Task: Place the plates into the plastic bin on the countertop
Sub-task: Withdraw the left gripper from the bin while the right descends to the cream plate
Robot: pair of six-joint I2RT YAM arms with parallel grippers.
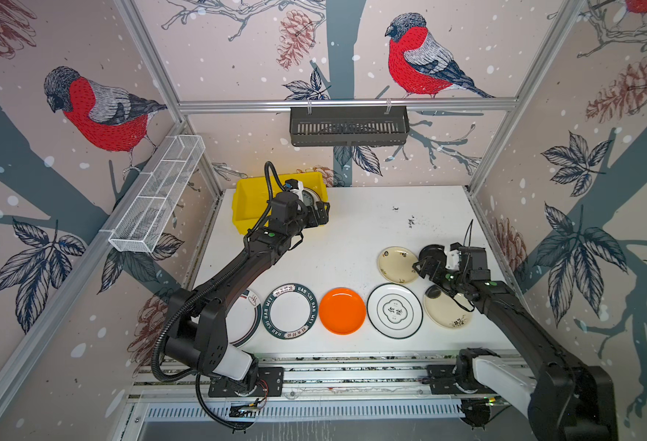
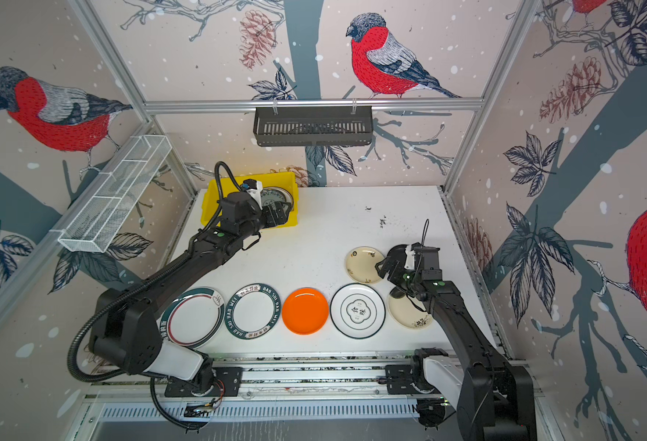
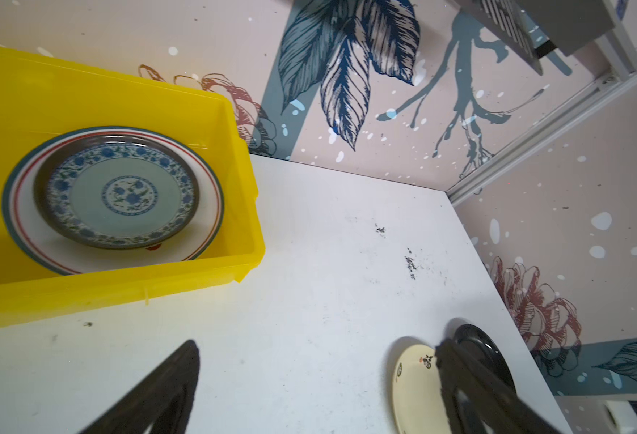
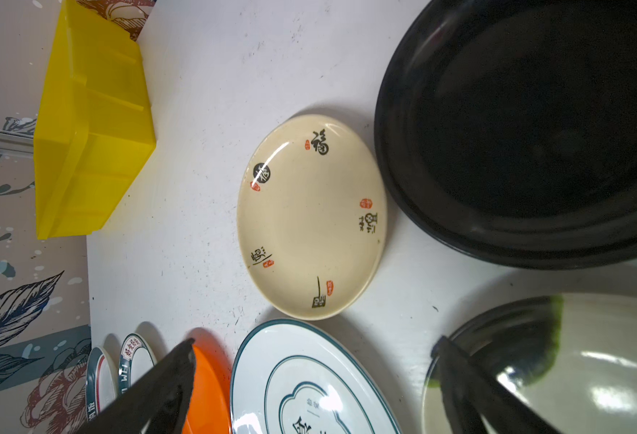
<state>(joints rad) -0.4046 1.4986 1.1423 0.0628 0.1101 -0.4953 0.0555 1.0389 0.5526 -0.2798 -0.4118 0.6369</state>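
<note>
Looking through the cameras, I see the left gripper (image 1: 320, 214) above the near right corner of the plastic bin (image 1: 245, 208). Its fingers (image 3: 174, 383) are spread wide, with nothing between them but bare countertop (image 3: 328, 282). The bin stands at the far left corner of the countertop, and inside it a teal patterned plate (image 3: 121, 191) lies on a larger white plate (image 3: 208, 233) with red and green rings. My right gripper (image 1: 423, 266) hangs on the right side, also fully spread and holding nothing, over the edge of a cream plate (image 4: 309, 225) and just beside a black plate (image 4: 527, 131). Along the near edge of the countertop a row of plates lies flat: a plate with a green and red rim (image 2: 194, 317) partly under the left arm, a plate with a dark lettered rim (image 1: 289, 311), an orange plate (image 1: 342, 311), a white plate with green characters (image 1: 394, 311), and a second cream plate (image 1: 448, 315) partly under the right arm.
</note>
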